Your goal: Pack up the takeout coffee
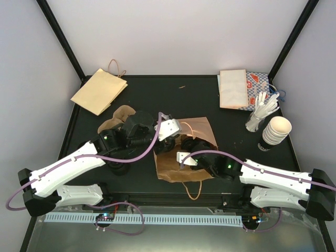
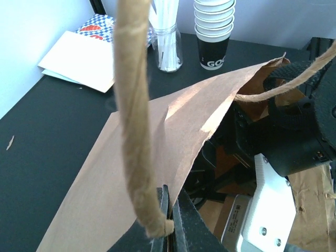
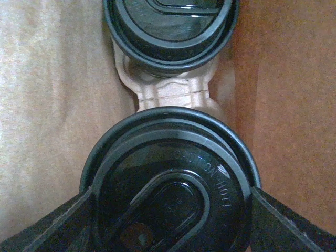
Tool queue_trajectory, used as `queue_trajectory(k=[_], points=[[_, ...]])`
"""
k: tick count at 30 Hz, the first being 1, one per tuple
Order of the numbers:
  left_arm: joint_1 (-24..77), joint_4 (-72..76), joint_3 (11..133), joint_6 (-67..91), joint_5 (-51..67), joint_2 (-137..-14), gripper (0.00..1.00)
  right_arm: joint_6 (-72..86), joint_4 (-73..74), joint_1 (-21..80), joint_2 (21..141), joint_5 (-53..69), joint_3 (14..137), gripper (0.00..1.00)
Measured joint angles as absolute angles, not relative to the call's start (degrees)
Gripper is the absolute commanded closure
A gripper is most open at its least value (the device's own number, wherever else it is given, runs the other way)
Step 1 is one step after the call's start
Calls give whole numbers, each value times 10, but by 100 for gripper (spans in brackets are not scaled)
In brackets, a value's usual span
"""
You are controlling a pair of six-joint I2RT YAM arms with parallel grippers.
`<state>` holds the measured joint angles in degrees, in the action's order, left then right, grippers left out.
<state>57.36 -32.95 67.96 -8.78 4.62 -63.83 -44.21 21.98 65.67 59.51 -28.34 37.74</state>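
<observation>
A brown paper bag (image 1: 199,128) lies in the middle of the table with its mouth raised. My left gripper (image 1: 167,127) is shut on the bag's rim (image 2: 173,157), and a twine handle (image 2: 134,105) hangs in front of it. My right gripper (image 1: 181,149) is inside the bag. In the right wrist view its fingers (image 3: 52,226) press both sides of a black-lidded cup (image 3: 173,184). That cup sits in a brown moulded carrier (image 3: 168,89) with a second lidded cup (image 3: 170,26) beyond it. The cups' sides are hidden, so no white paper shows.
A stack of cream cups (image 1: 275,131) and a glass of white straws (image 1: 261,113) stand at the right. White and patterned paper (image 1: 236,88) lies at the back right. A folded brown bag (image 1: 100,90) lies at the back left. A brown moulded cup carrier sits behind my left arm.
</observation>
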Motion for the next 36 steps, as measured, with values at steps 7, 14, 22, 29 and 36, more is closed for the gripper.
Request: queue_trajectory(k=[7, 14, 22, 29, 36], points=[[583, -340, 680, -77, 54, -630, 98, -435, 220, 657, 591, -284, 377, 43], [586, -345, 680, -68, 63, -630, 98, -429, 222, 657, 592, -284, 377, 43], [586, -345, 680, -58, 63, -630, 97, -421, 223, 658, 592, -283, 377, 43], [587, -345, 680, -52, 64, -630, 82, -420, 223, 659, 592, -283, 377, 43], [589, -345, 681, -41, 69, -629, 46, -416, 223, 659, 592, -283, 377, 43]])
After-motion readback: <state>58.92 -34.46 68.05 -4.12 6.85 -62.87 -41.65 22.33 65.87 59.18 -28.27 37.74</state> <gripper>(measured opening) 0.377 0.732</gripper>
